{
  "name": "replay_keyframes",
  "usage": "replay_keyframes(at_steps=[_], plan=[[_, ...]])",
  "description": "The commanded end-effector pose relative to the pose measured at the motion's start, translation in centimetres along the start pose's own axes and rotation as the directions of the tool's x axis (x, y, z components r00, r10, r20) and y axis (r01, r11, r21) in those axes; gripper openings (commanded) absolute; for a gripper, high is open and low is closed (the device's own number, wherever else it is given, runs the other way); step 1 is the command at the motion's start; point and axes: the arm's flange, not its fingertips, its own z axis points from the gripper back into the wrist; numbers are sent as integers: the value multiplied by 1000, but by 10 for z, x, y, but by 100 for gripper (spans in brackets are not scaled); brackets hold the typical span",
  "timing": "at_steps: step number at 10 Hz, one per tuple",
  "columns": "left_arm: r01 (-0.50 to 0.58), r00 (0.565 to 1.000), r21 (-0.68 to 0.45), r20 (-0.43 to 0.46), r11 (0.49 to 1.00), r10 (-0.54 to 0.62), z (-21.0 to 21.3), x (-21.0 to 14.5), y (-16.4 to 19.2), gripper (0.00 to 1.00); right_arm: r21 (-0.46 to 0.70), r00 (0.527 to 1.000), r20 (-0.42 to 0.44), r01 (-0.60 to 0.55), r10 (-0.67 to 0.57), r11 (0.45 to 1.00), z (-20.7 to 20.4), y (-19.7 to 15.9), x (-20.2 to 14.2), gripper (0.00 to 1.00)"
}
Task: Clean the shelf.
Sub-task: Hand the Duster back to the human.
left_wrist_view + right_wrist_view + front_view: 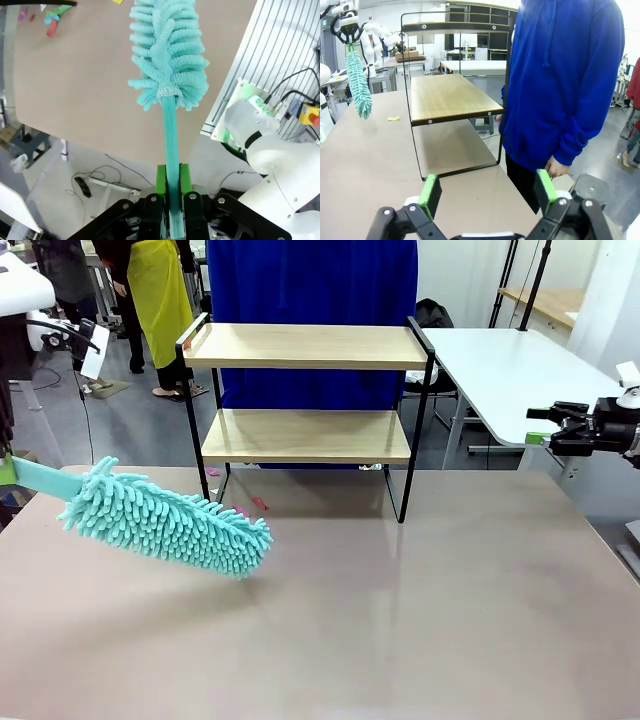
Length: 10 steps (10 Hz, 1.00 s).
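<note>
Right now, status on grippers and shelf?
Left gripper shut on duster. Right gripper open, holding nothing. Shelf untouched, duster short of it. Person behind shelf.

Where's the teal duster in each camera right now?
Front view: duster lower left, above the table, head pointing right.
Left wrist view: duster centre, handle clamped in the left gripper.
Right wrist view: duster upper left, hanging down.
Shared landmark: the shelf.
</note>
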Motion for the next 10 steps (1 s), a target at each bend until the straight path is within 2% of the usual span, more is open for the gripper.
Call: replay_keyframes(at_steps=[1,5,6,8,10], plan=[[-16,1000,-10,19,1000,16,-1,-1,-4,13,-1,1000,-7,15,-15,1000,-1,0,5,100],[-16,1000,-10,19,1000,16,-1,-1,-4,13,0,1000,0,0,0,1000,0,0,0,100],[0,1000,-1,0,1000,0,0,0,0,13,84,999,48,4,-8,996,6,3,27,100],[105,984,-4,148,994,-103,-15,14,7,13,201,996,74,33,-49,979,-5,20,77,100],[188,950,43,245,981,-193,-25,33,11,13,255,991,67,95,-116,962,-21,47,118,100]])
